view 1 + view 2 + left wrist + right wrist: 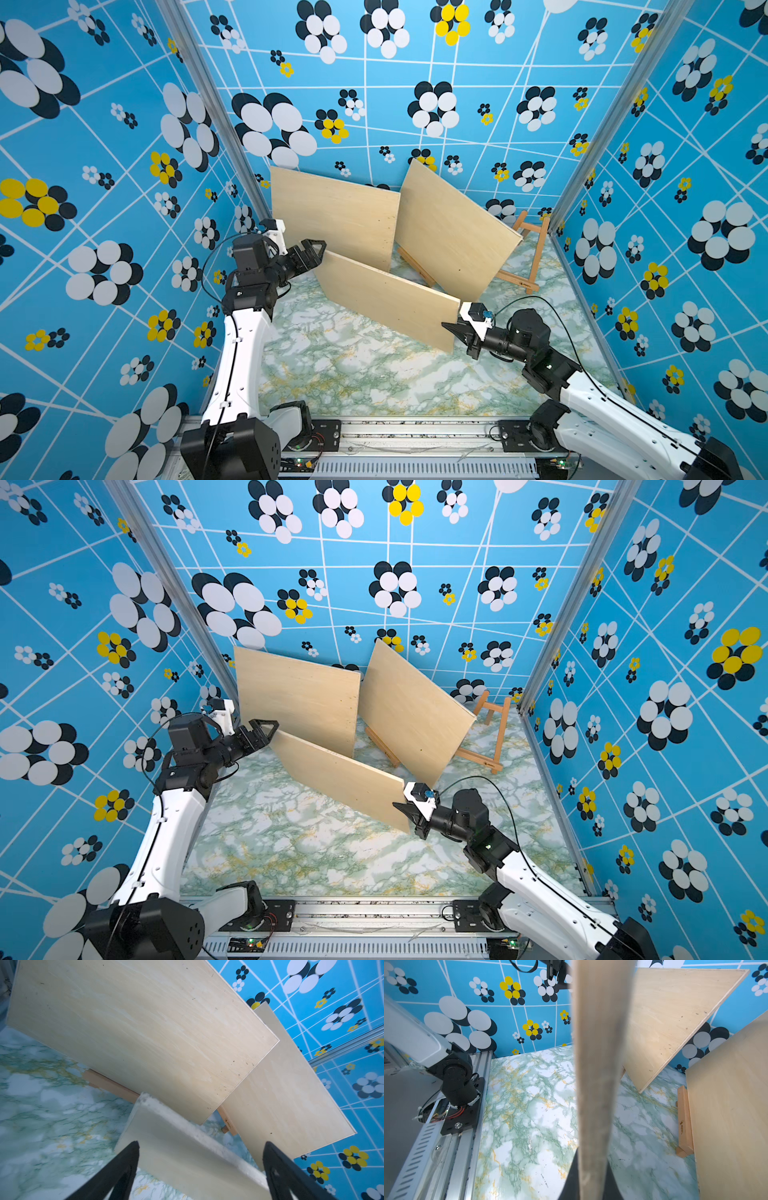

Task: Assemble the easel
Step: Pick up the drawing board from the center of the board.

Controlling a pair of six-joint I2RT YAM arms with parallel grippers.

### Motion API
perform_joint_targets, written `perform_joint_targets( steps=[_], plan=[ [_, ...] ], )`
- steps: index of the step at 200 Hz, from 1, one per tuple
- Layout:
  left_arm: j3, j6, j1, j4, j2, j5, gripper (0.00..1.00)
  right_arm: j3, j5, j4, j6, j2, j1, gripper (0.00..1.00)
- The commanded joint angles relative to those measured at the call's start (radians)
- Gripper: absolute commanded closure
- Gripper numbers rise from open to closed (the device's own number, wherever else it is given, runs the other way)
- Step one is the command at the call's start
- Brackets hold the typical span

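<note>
the step in hand looks like a two-armed pickup of the loose board, meant for the easel that stands beyond the board, partly hidden by a leaning panel. the board stands tilted on its long edge over the worktop; i cannot tell whether it touches. the right claw is pressed together, pinching the board's near end edge-on. the left claw is spread wide at the board's far end, gripping nothing. next, i judge, it must close there so both arms lift evenly.
</note>
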Motion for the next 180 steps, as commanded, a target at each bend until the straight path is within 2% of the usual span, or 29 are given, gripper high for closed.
perform_joint_targets(
  steps=[1, 27, 38, 44, 54, 64, 85, 97, 125, 138, 162, 180],
  plan=[
    [0.207, 0.299, -0.187, -0.268, 0.028, -0.209, 0.07, 0.018, -0.039, -0.015, -0.057, -0.020, 0.004, 1.00],
    [0.273, 0.658, -0.442, -0.363, -0.001, -0.273, 0.08, 0.014, -0.031, -0.030, -0.067, -0.014, 0.004, 1.00],
    [0.276, 0.832, -0.508, -0.392, -0.031, -0.211, 0.09, 0.018, -0.032, -0.046, -0.079, -0.009, 0.004, 1.00],
    [0.272, 0.929, -0.532, -0.407, -0.051, -0.142, 0.09, 0.019, -0.031, -0.046, -0.076, -0.002, 0.004, 1.00],
    [0.266, 1.067, -0.564, -0.412, -0.074, -0.105, 0.11, 0.025, -0.039, -0.055, -0.077, 0.012, 0.004, 1.00],
    [0.295, 1.222, -0.583, -0.490, -0.074, -0.044, 0.12, 0.038, -0.047, -0.082, -0.087, 0.022, 0.004, 1.00],
    [0.422, 1.391, -0.604, -0.660, -0.003, -0.008, 0.18, 0.054, -0.036, -0.138, -0.096, 0.002, 0.003, 1.00],
    [0.531, 1.454, -0.622, -0.812, 0.073, -0.025, 0.20, 0.053, -0.038, -0.145, -0.089, -0.017, 0.004, 1.00],
    [0.688, 1.548, -0.738, -1.014, 0.247, -0.184, 0.20, 0.050, -0.061, -0.162, -0.076, -0.040, 0.004, 1.00],
    [0.746, 1.566, -0.765, -1.088, 0.327, -0.220, 0.22, 0.048, -0.067, -0.171, -0.074, -0.047, 0.004, 1.00],
    [0.764, 1.582, -0.786, -1.120, 0.390, -0.251, 0.22, 0.044, -0.081, -0.181, -0.061, -0.063, 0.006, 1.00],
    [0.794, 1.573, -0.795, -1.145, 0.440, -0.303, 0.26, 0.042, -0.085, -0.183, -0.055, -0.071, 0.007, 1.00]
  ],
)
